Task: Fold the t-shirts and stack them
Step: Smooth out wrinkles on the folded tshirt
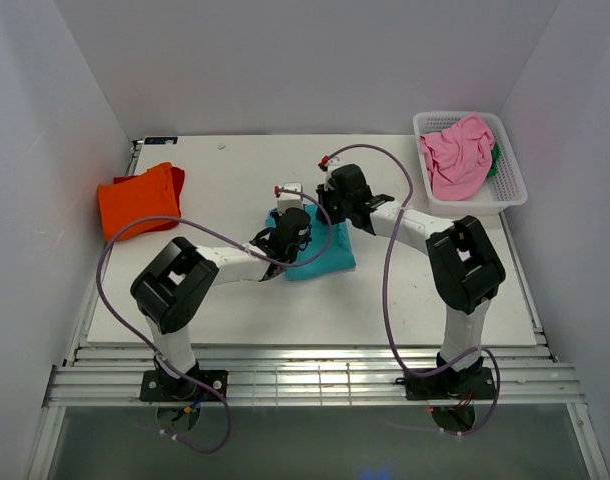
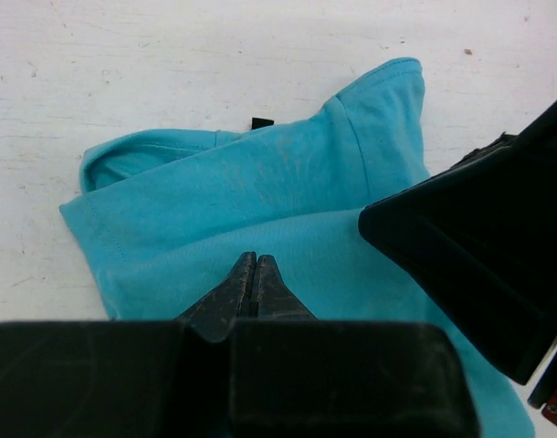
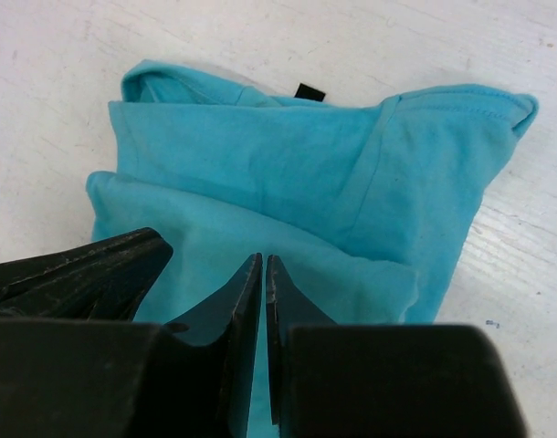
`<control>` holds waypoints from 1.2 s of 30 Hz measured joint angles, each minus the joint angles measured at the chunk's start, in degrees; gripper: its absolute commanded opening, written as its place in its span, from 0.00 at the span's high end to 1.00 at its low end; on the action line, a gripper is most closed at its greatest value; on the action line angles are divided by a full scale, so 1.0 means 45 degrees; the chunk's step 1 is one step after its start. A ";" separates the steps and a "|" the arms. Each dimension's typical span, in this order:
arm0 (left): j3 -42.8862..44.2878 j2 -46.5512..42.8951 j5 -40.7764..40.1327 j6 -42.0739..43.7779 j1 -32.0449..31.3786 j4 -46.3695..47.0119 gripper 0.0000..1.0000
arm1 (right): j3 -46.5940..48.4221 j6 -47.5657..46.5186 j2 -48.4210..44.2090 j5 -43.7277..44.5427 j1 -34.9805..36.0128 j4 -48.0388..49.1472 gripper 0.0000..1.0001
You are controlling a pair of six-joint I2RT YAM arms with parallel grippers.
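A folded teal t-shirt (image 1: pixel 327 256) (image 2: pixel 260 182) (image 3: pixel 288 155) lies at the middle of the table. Both grippers hover right over it, close together. My left gripper (image 1: pixel 289 232) (image 2: pixel 255 261) is shut, its tips pressed together above the cloth with nothing between them. My right gripper (image 1: pixel 339 204) (image 3: pixel 264 262) is shut to a hairline slit and holds no cloth. A folded orange t-shirt (image 1: pixel 137 203) rests at the far left, with a bit of red cloth (image 1: pixel 176 177) under it. A crumpled pink t-shirt (image 1: pixel 457 155) fills the basket, with green cloth (image 1: pixel 496 160) beside it.
The white lattice basket (image 1: pixel 512 190) stands at the back right corner. White walls close in the table on three sides. Each arm's purple cable (image 1: pixel 385 290) loops above the table. The right gripper's black body (image 2: pixel 479 265) crowds the left wrist view.
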 measured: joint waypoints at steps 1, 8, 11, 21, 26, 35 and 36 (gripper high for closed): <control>0.0044 0.0087 0.0063 0.0005 0.0053 0.0029 1.00 | 0.0053 -0.0024 0.0063 0.0005 -0.0049 0.0005 0.89; 0.0233 0.0753 0.0389 0.0049 0.0471 0.0325 1.00 | 0.0170 -0.0117 0.0607 0.0010 -0.0442 0.0015 0.89; 0.0233 0.1117 0.0505 0.0039 0.0627 0.0321 1.00 | 0.0170 -0.0121 0.0806 0.0005 -0.0622 0.0005 0.89; 0.0228 0.1394 0.0821 -0.0151 0.1049 0.0350 1.00 | 0.0452 -0.0117 0.1719 0.0010 -0.1030 -0.0185 0.89; 0.0136 0.1642 0.0840 -0.0160 0.1224 0.0500 1.00 | 0.0801 -0.0121 0.2030 0.0019 -0.1078 -0.0199 0.90; 0.0092 0.1375 0.0777 0.0155 0.1355 0.0481 0.99 | 0.1069 -0.0262 0.2210 -0.0189 -0.1132 -0.0180 0.80; 0.0097 0.1122 0.0729 0.0267 0.1365 0.0413 0.97 | 0.1069 -0.0316 0.2152 -0.0219 -0.1132 -0.0194 0.79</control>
